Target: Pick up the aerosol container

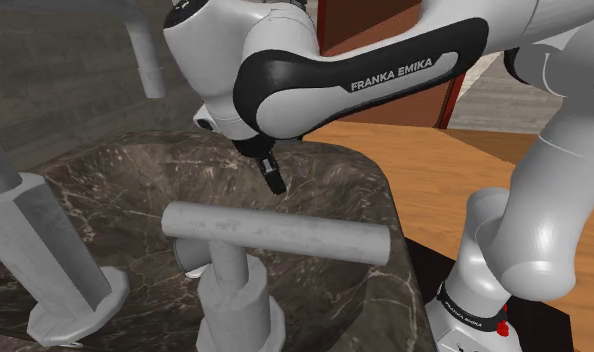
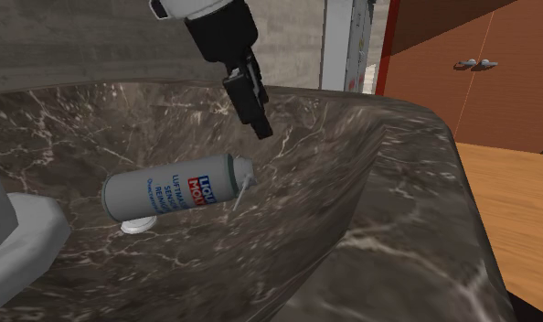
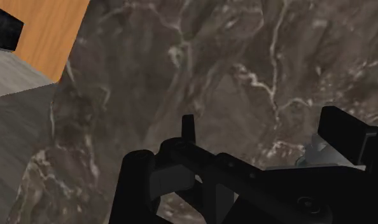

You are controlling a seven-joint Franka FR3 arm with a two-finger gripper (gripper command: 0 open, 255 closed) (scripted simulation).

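- The aerosol can (image 2: 174, 190), grey with a red and blue label, lies on its side on the floor of the dark marbled sink basin (image 2: 416, 128). Its nozzle end points toward the basin's middle and its base toward the second exterior view's left edge.
- The claw (image 2: 259, 123) hangs above and just past the nozzle end, apart from the can. In the wrist view its fingers (image 3: 347, 146) stand apart over bare marble, so it is open and grips nothing.
- The step in hand looks like the approach. To do it well, bring the claw back over the label and turn the jaws across the can's length. Then lower it until they straddle the body before closing.
- A round can on smooth stone may roll, so close squarely at mid-body, clear of the thin white spray tube (image 2: 242, 192).
- The basin holds the can. A pale disc (image 2: 137, 225) under its base is probably the drain.
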